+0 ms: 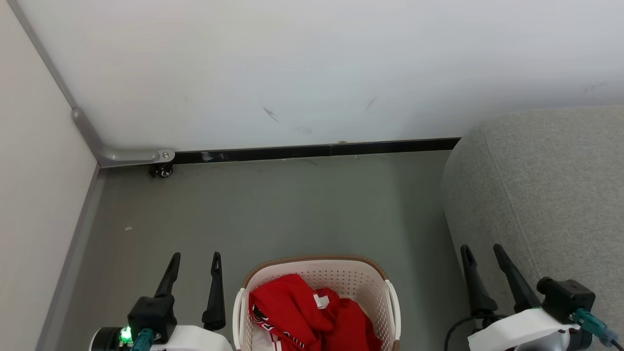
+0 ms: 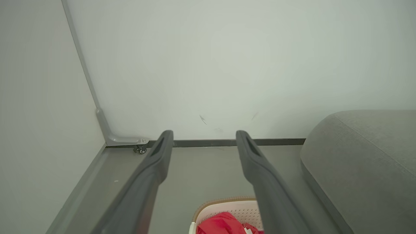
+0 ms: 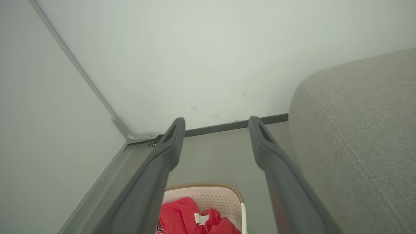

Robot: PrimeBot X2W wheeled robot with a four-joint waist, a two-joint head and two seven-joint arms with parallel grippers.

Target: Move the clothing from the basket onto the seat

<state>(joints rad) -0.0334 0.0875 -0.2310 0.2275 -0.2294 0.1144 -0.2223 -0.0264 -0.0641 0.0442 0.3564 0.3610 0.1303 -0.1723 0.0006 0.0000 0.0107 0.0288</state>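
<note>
Red clothing [image 1: 292,304] in basket [image 1: 352,279], between left claw [image 1: 195,257] and right claw [image 1: 482,249].

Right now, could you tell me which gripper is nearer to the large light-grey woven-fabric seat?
Right. The right gripper is open, its fingers beside the light-grey fabric seat's edge; the left gripper, also open, is across the cream perforated plastic basket from it.

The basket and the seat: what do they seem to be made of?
The basket looks like cream moulded plastic, judging by its rows of holes; its brown rim looks woven. The seat seems covered in light-grey woven fabric, with a coarse weave and a stitched seam.
</note>
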